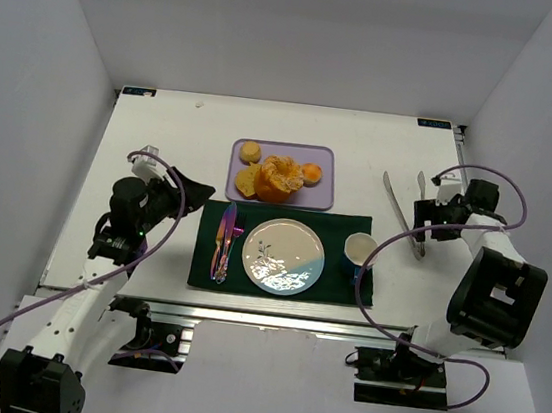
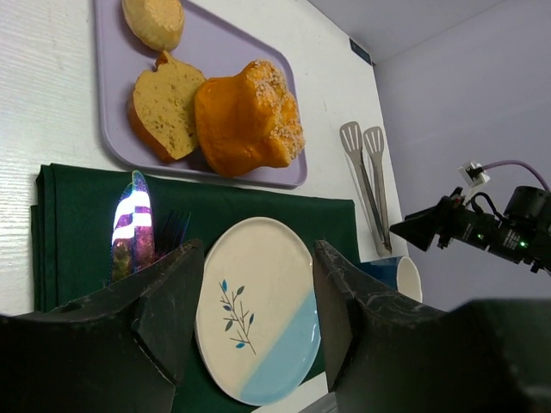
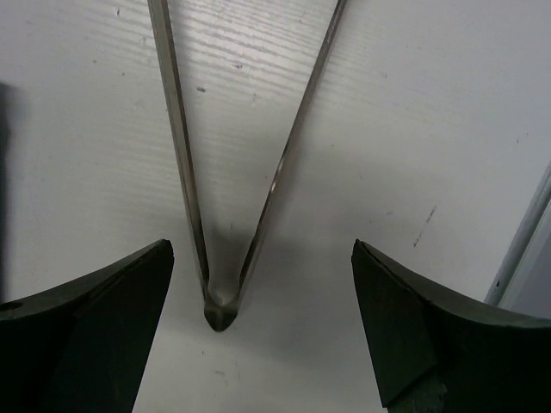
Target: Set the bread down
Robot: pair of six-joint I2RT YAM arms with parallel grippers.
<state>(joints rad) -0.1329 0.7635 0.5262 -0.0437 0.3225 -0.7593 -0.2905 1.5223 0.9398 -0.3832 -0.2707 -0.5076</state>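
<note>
A: On the tray (image 1: 288, 152), beyond the cloth (image 1: 349, 226): bread (image 1: 277, 180) sits mid-tray, touching the slice (image 2: 168, 107).
B: Left gripper (image 2: 256, 249)?
A: Jaws apart, nothing held. It hovers by the cloth's left edge, with the plate (image 2: 258, 301) showing through the gap.
B: Right gripper (image 3: 261, 245)?
A: Spread wide, straddling the joined end of the tongs (image 3: 176, 129) on the table (image 3: 430, 103). Fingers clear of both arms.
</note>
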